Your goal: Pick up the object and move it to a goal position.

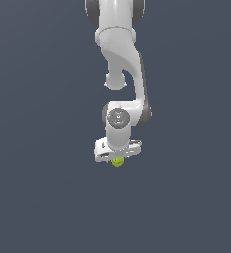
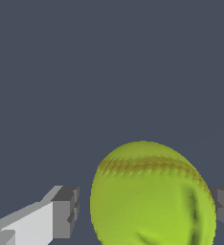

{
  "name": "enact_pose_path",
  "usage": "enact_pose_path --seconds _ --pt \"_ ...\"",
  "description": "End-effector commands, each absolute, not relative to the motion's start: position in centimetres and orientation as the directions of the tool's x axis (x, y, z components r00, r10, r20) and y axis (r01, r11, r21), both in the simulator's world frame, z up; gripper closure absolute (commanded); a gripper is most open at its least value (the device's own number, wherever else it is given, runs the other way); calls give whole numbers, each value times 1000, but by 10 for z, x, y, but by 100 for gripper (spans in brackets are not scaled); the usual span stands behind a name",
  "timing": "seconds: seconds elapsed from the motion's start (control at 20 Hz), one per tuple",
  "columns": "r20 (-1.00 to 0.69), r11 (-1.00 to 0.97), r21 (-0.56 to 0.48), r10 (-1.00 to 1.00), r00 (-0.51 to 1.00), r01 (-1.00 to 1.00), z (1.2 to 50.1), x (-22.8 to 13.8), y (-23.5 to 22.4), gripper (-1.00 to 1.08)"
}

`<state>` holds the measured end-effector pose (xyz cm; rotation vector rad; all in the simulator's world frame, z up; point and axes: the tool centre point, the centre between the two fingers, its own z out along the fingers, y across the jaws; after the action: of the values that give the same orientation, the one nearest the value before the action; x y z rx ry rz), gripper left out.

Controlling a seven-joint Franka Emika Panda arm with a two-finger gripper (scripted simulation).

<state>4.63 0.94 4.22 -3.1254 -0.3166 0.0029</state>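
The yellow-green ball (image 2: 150,196) with a dark olive-brown stitch seam lies between my two grey fingertips in the wrist view. My gripper (image 2: 143,210) is open around it. One fingertip (image 2: 66,213) stands a small gap away from the ball. The other fingertip (image 2: 223,206) sits right at the ball's edge, partly hidden behind it. In the exterior view the white gripper (image 1: 117,157) points straight down and covers most of the ball (image 1: 118,162); only its lower part shows under the hand.
A plain dark grey-blue floor (image 1: 48,197) fills both views. The white arm (image 1: 120,64) comes down from the top middle of the exterior view. No other object shows.
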Motion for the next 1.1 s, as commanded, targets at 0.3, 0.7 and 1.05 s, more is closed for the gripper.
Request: enact_pose_path --seconds 0.3,0.7,1.05 --pt "0 -980 0 201 980 201 41 48 9 108" --pt "-1 -980 0 200 980 200 44 47 8 108" --pt "-1 -980 0 200 980 200 70 44 -4 108"
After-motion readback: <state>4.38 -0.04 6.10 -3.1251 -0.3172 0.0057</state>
